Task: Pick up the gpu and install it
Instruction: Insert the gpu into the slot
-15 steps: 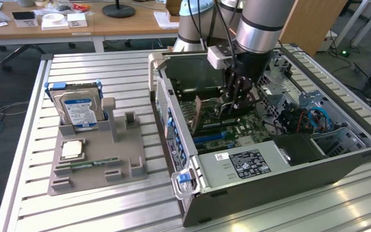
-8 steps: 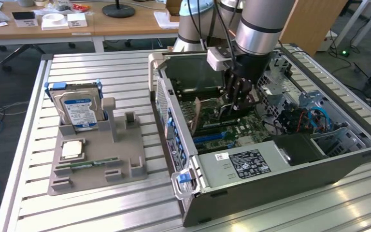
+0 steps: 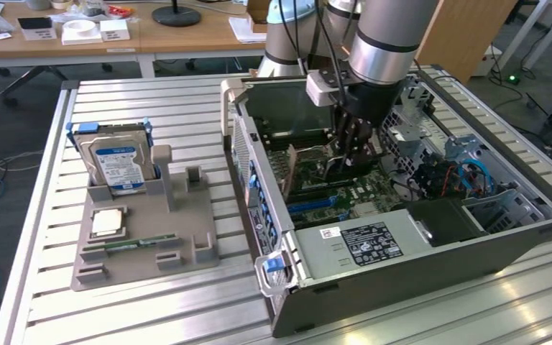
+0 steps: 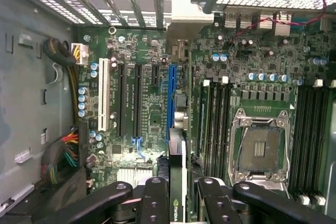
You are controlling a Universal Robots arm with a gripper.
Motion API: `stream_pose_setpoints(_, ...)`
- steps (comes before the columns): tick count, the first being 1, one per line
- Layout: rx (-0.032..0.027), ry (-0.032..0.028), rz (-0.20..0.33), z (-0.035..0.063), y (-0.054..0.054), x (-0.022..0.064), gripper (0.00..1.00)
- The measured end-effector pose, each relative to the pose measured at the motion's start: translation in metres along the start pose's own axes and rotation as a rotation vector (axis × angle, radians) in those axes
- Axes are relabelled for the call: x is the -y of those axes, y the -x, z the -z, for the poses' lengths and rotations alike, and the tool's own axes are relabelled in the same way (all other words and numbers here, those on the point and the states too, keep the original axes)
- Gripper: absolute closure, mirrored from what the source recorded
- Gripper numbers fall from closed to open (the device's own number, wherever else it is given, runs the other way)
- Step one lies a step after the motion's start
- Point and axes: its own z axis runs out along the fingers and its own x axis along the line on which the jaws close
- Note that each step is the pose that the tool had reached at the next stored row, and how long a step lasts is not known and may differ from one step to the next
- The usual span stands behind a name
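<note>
My gripper (image 3: 351, 162) reaches down into the open computer case (image 3: 401, 251) and is shut on the gpu (image 3: 307, 167), a thin card held on edge just above the motherboard. In the wrist view the gpu (image 4: 177, 153) runs edge-on between the black fingers (image 4: 156, 198), and the gripper (image 4: 180, 186) clamps it from both sides. The card lies along the blue expansion slot (image 4: 171, 93), and its metal bracket end (image 4: 181, 51) points at the case's rear slot openings. I cannot tell whether the card's edge touches the slot.
Black slots and a white slot (image 4: 105, 95) lie beside the blue one. The processor socket (image 4: 261, 148) and memory slots (image 4: 215, 124) flank the other side, and cable bundles (image 4: 60, 156) sit by the case wall. Outside, a grey holder (image 3: 141, 244) carries a hard drive (image 3: 118, 162), a processor chip (image 3: 108, 223) and a memory stick (image 3: 127, 244).
</note>
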Motion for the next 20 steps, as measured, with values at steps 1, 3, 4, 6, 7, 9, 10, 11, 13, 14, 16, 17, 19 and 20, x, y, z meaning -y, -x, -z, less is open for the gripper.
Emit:
stream_pose_setpoints(1,-0.0001,-0.0002,-0.008,-0.0002,0.000,0.0000,0.74)
stream_pose_setpoints(3,-0.0001,-0.0004,-0.019,-0.0004,-0.001,-0.0001,0.74)
stream_pose_setpoints(4,-0.0001,-0.0005,-0.021,-0.0004,-0.001,-0.0002,0.74)
stream_pose_setpoints(6,-0.0003,-0.0004,-0.021,-0.0003,-0.003,-0.0010,0.74)
stream_pose_setpoints(7,-0.0002,-0.0004,-0.021,-0.0003,-0.004,-0.0015,0.74)
stream_pose_setpoints(9,-0.0002,-0.0007,-0.021,-0.0008,-0.005,-0.0032,0.74)
stream_pose_setpoints(10,-0.0001,-0.0015,-0.021,-0.0017,-0.005,-0.0048,0.74)
stream_pose_setpoints(11,-0.0002,-0.0025,-0.021,-0.0028,-0.005,-0.0067,0.74)
stream_pose_setpoints(13,-0.0002,-0.0044,-0.022,-0.0052,-0.005,-0.0101,0.74)
stream_pose_setpoints(14,-0.0004,-0.0053,-0.022,-0.0064,-0.005,-0.0117,0.74)
stream_pose_setpoints(16,-0.0002,-0.0070,-0.022,-0.0087,-0.005,-0.0144,0.74)
stream_pose_setpoints(17,-0.0002,-0.0072,-0.023,-0.0097,-0.005,-0.0148,0.74)
stream_pose_setpoints(19,-0.0004,-0.0074,-0.026,-0.0113,-0.005,-0.0148,0.74)
stream_pose_setpoints(20,-0.0006,-0.0074,-0.029,-0.0119,-0.006,-0.0149,0.74)
